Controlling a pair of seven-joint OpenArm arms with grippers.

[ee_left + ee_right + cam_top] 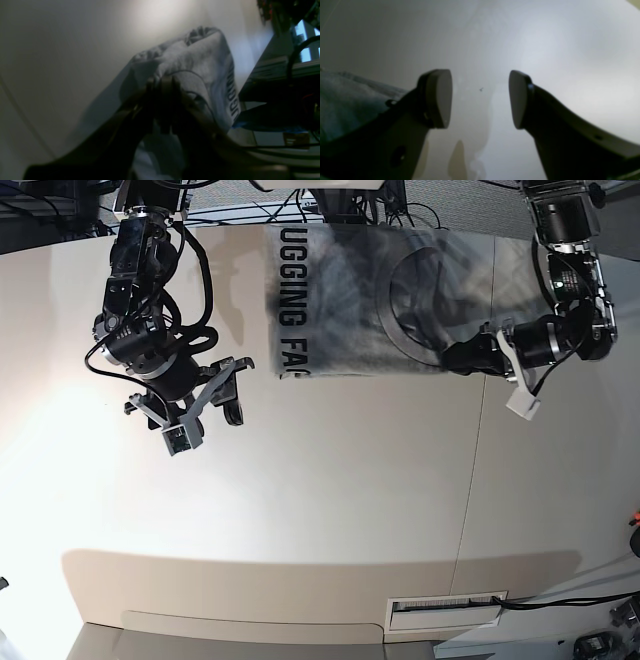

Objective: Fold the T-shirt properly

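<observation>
At the table's (330,510) far edge, left jaws pinch the T-shirt (350,300).

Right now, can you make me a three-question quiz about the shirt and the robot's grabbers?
1. Where does the T-shirt lie on the table in the base view?
A. by the far top edge
B. in the middle
C. by the near bottom edge

2. What colour are the letters on the T-shirt?
A. red
B. black
C. yellow

3. How is the right gripper?
A. shut on the shirt
B. shut on nothing
C. open with nothing in it

Answers:
1 A, the cloth runs along the top of the table.
2 B, dark capitals stand out on grey cloth.
3 C, its fingers are wide apart over bare table, while the left gripper pinches the shirt.
</observation>
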